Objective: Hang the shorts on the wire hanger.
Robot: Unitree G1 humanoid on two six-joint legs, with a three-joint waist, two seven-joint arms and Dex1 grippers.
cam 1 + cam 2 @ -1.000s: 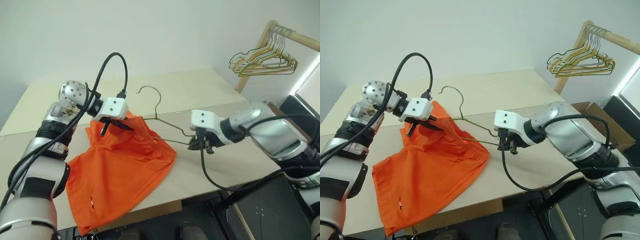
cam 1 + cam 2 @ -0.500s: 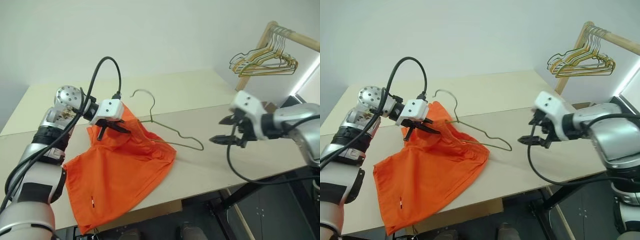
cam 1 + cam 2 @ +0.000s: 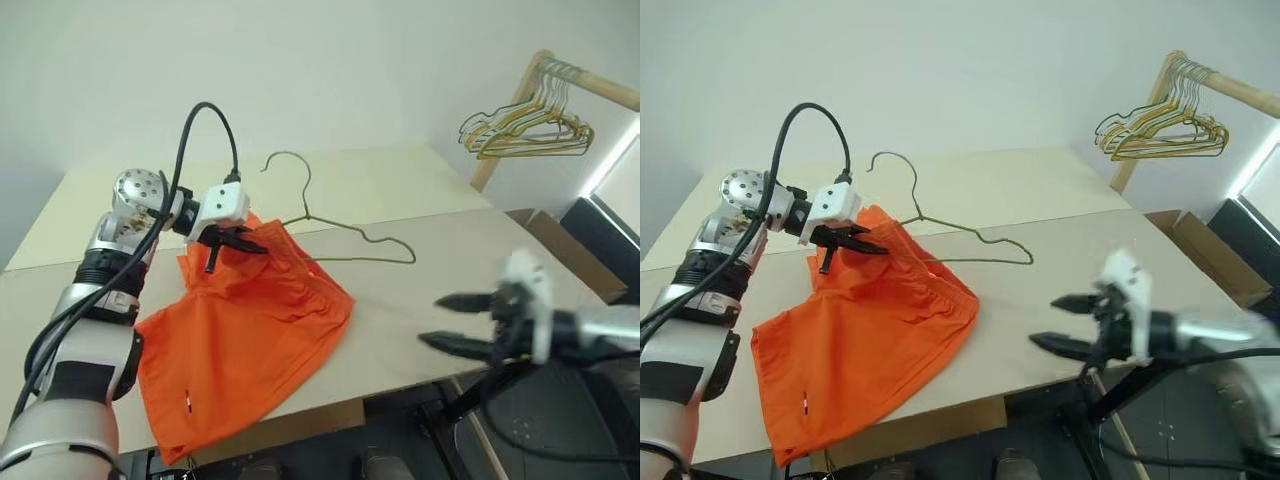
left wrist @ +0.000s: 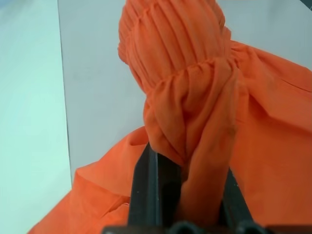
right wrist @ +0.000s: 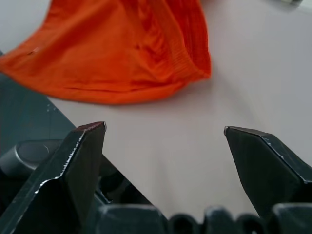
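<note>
On the left, we see our left gripper (image 3: 232, 240) clamped on a bunched fold of the waistband of the shorts (image 3: 235, 340), lifting that corner while the rest of the orange fabric lies spread on the tabletop (image 3: 420, 250) and droops over its near edge. Just to the right, the hanger (image 3: 345, 235) has one shoulder tucked into the shorts and the other lying bare on the tabletop, its hook pointing toward the far side. A second ago our right gripper (image 3: 462, 322) pinched that bare end; now it has let go, drawn back toward the near right edge, and stands wide open with nothing in it. We judge the hanger only partly threaded, so the shorts are not yet hung. How far the wire reaches inside the fabric is hidden, and the right gripper is blurred.
</note>
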